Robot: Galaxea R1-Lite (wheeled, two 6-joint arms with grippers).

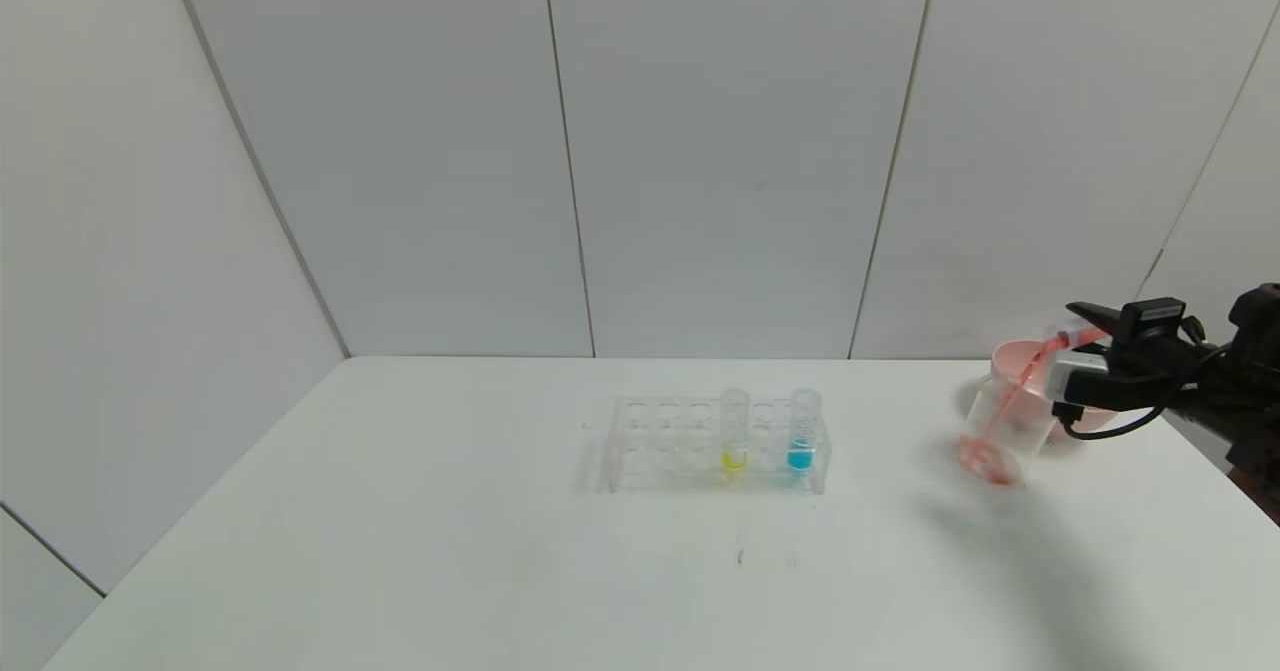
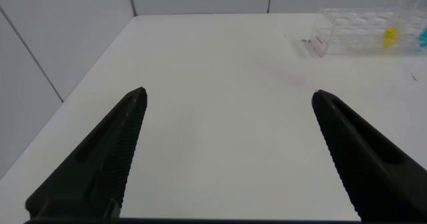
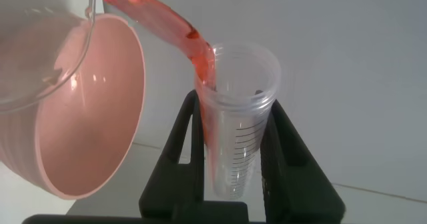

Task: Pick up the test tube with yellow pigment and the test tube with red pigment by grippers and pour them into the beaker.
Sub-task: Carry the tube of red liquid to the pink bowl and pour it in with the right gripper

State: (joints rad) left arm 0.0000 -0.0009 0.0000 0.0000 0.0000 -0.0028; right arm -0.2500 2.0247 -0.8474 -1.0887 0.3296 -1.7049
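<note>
From the head, the right gripper [image 1: 1085, 336] sits at 3 o'clock, its fingers shut on the test tube with red pigment [image 1: 1062, 336]. The tube's mouth tips down toward 8 o'clock, and red runs into the beaker [image 1: 1000, 431].

The left wrist shows the left gripper [image 2: 228, 101] wide open and empty above the tabletop [image 2: 220, 64]; the test tube with yellow pigment [image 2: 390, 34] stands far off.

The right wrist shows the fingers [image 3: 180, 131] pinching the tube as it pours.

Right pincer [image 1: 1085, 336] tips red-pigment tube [image 1: 1072, 332] over beaker [image 1: 1000, 431], red stream falling in; yellow tube [image 1: 734, 429] in rack [image 1: 655, 443] on counter [image 1: 400, 551].
</note>
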